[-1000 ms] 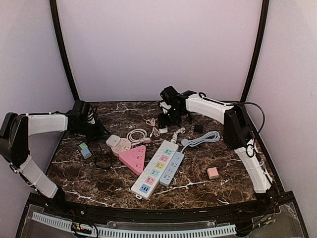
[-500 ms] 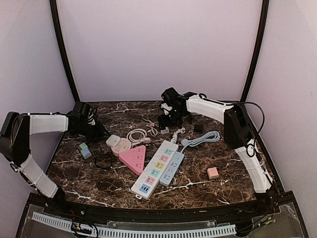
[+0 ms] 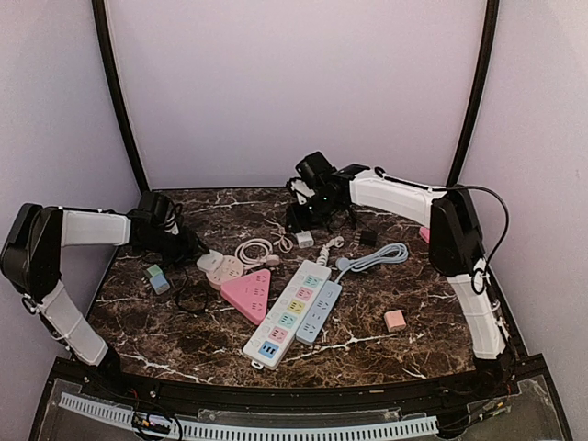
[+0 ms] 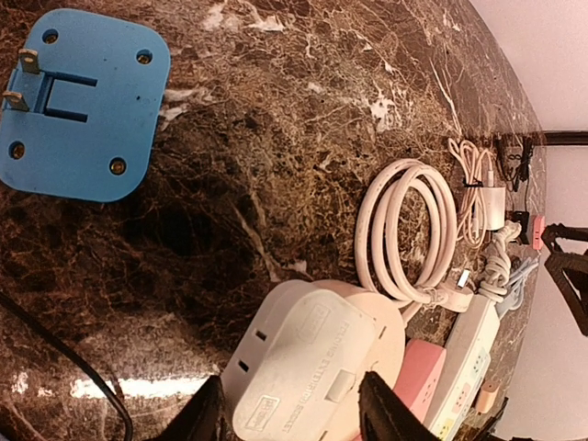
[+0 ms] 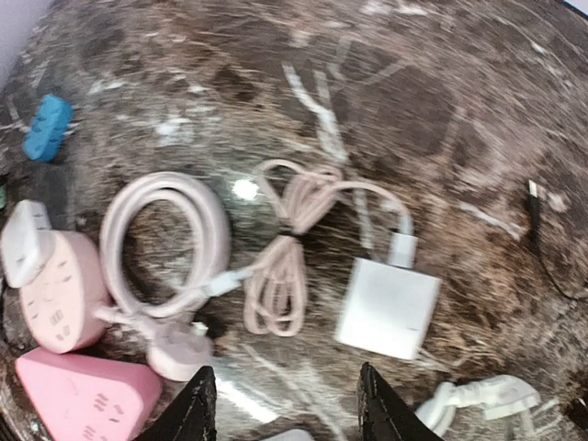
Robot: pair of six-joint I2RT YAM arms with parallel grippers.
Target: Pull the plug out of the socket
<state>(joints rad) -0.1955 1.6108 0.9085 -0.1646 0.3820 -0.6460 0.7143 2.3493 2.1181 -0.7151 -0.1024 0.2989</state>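
The plug (image 4: pixel 296 363), a white block, is sitting in a round peach socket (image 4: pixel 395 338) on the left part of the marble table (image 3: pixel 175 331), just behind a pink triangular socket block (image 3: pixel 248 292). The left gripper (image 4: pixel 292 395) is reaching low over the table with its jaws spread wide, one dark finger on each side of the plug; whether the fingers (image 4: pixel 209 415) are touching it cannot be told. A coiled white cable (image 4: pixel 404 230) is lying just beyond the socket, and a blue adapter (image 4: pixel 83 101) is resting prongs-up well apart from it. Two long power strips (image 3: pixel 292 312) are lying side by side near the middle of the table. At the back, the right gripper (image 5: pixel 283 378) is hovering with its jaws wide and empty above a bundled pink cable (image 5: pixel 280 276) and a white charger cube (image 5: pixel 388 308).
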